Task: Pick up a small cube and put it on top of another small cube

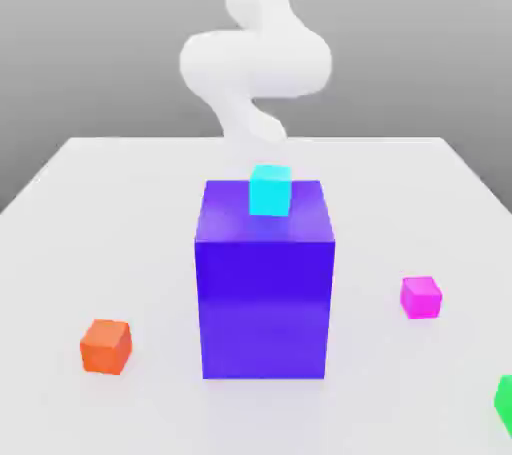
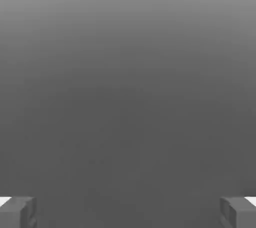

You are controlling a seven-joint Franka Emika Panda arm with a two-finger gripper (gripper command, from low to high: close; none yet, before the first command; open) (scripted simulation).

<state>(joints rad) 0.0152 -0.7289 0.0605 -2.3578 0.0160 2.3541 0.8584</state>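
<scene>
Fingers spread wide and empty, the gripper hasn't begun the pick, and the small magenta cube sits on the table, right of the blue-violet block, awaiting a descent.

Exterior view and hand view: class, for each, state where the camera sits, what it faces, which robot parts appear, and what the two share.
Exterior view: off the arm, above table height, facing the blue-violet block with a cyan cube on top; magenta-pink cube, orange cube; white arm behind.
Hand view: on the hand, facing plain grey; two fingertips of the tool, spread wide.
Shared: nothing recognisable, only parts of the same robot.
</scene>
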